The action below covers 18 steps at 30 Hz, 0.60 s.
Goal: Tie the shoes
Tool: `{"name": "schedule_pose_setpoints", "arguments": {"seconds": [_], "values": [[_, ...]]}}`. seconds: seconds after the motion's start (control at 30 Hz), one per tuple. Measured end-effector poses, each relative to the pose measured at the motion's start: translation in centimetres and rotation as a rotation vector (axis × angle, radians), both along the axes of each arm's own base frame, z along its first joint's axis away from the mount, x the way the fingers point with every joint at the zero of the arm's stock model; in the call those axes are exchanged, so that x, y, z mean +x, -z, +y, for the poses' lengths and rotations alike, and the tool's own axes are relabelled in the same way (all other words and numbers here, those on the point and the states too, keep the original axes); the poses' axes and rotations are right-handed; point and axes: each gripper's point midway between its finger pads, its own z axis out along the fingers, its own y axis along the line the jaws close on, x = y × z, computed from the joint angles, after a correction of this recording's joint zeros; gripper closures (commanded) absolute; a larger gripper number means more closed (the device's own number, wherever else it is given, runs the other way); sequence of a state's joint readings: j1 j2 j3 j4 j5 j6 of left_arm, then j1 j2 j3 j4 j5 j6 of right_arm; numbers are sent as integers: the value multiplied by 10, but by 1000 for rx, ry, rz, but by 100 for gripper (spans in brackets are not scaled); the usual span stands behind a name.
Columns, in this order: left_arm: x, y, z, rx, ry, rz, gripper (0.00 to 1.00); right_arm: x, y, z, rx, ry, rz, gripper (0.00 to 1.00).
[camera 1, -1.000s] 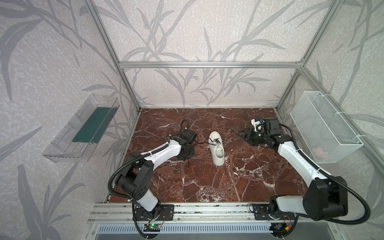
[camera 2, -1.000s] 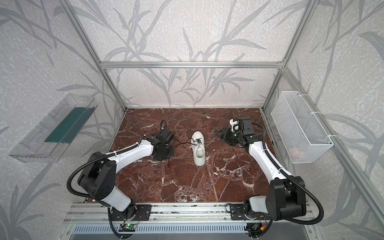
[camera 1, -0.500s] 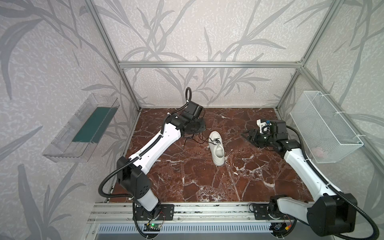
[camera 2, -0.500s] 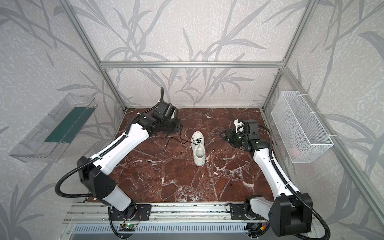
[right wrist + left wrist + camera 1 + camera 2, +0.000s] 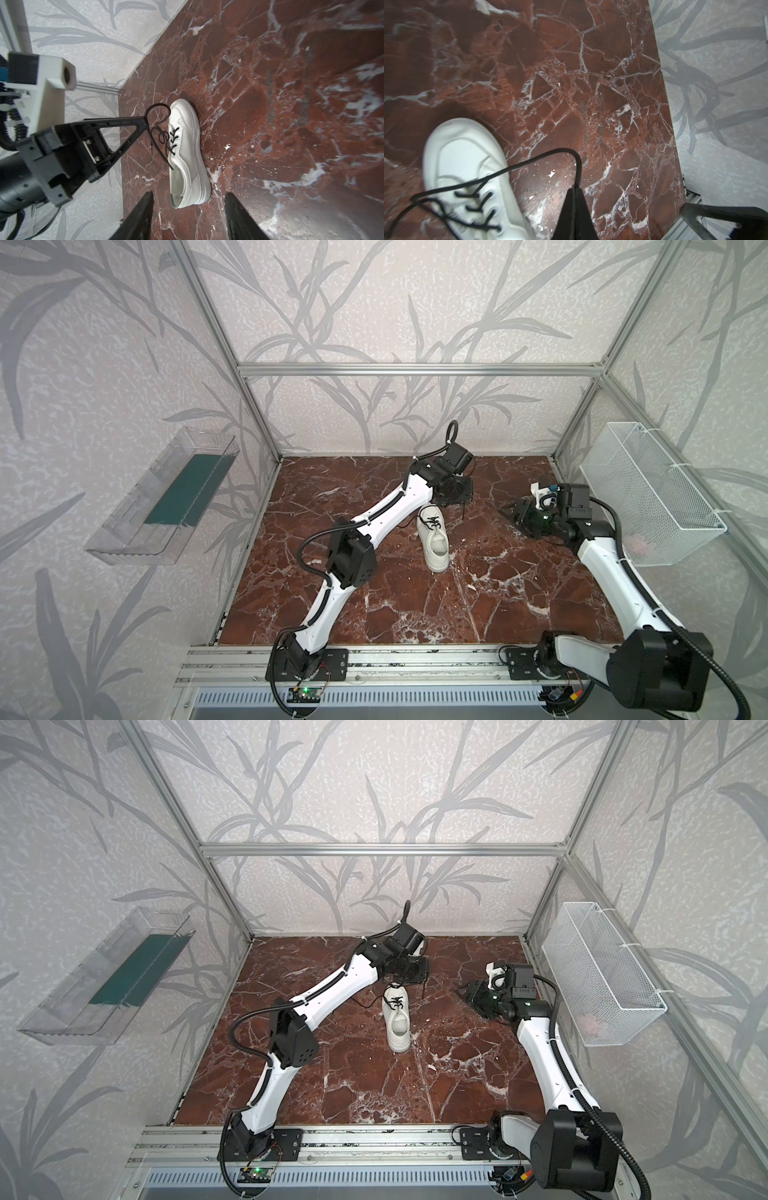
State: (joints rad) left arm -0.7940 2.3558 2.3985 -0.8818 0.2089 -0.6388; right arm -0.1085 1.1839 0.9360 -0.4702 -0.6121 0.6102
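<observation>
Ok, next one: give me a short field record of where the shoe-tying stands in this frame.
sneaker: white, upright on the marble table, toe toward the back wall
lace: black, no bow visible; one strand held up in an arc beside the toe
left gripper: jaws shut on the lace, reaching across beyond the toe
right gripper: jaws open, empty, right of the sneaker in both top views, apart from it
stage: knot not yet tied
</observation>
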Motion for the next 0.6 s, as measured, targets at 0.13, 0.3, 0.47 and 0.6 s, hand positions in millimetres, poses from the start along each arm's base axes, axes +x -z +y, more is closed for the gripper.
{"name": "schedule_pose_setpoints", "arguments": {"seconds": [0.13,0.3,0.47,0.6], "values": [[-16,33,-17,44,42,50,100,-7,14,-29,-8,96,25,44],[-32,62,-30,73,82,98,100,-12,25,-34,-30,111,56,44],[-37,78,-36,79,101,124,86,-13,29,-37,-56,109,60,44],[-40,81,-38,81,117,124,57,-13,34,-38,-68,102,72,44]]}}
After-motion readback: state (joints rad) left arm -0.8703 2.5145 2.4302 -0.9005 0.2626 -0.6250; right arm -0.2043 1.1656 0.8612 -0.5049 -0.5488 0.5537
